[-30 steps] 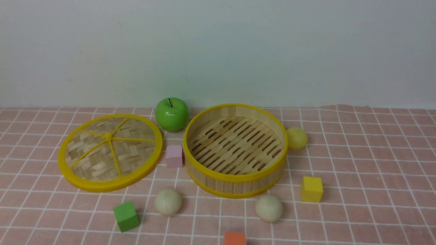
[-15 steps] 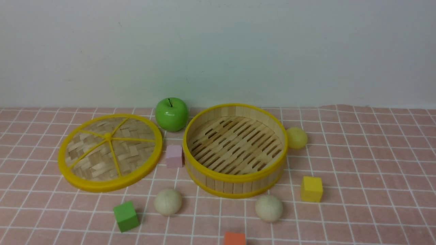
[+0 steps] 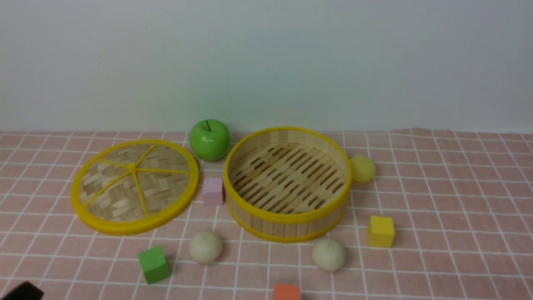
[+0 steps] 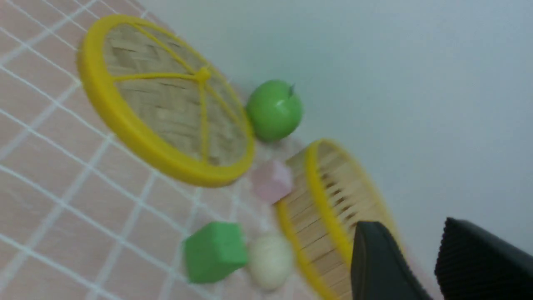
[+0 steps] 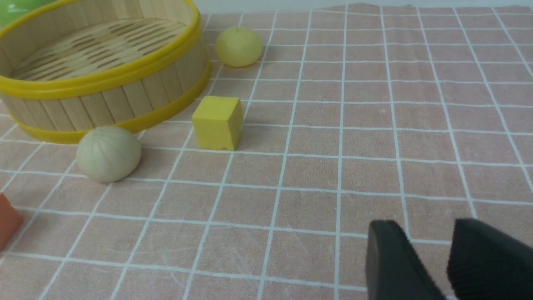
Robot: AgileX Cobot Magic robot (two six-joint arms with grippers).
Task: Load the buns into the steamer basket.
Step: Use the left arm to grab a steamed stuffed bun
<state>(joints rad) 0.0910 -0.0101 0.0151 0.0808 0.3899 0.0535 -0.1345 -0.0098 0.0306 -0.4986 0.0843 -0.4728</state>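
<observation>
Buns [image 3: 205,247], three in all, lay on the pink checked cloth [image 3: 458,196] outside the steamer basket [image 3: 287,218], exactly where they had been half a second before. One off-white bun [image 3: 205,247] sat near the basket's front left, close to the green cube [image 3: 154,264]. The second off-white bun [image 3: 328,255] sat just in front of the basket's right side, and the pale yellow bun [image 3: 362,168] rested just beside its far right wall. The flat lid [image 3: 133,227], the green apple [image 3: 209,140], the pink cube [image 3: 212,191] against the basket, the yellow cube [image 3: 380,231] and the orange cube [image 3: 286,292] had not shifted either. The one change was a dark shape [image 3: 23,291] newly showing in the front view's lower left corner. In the wrist views, the left gripper [image 4: 410,233] had its fingers slightly parted and held nothing. Its picture was blurred, with the basket behind the fingers. The right gripper [image 5: 422,229] hung over bare cloth, well apart from the buns, its fingers likewise a little apart with nothing between them.
</observation>
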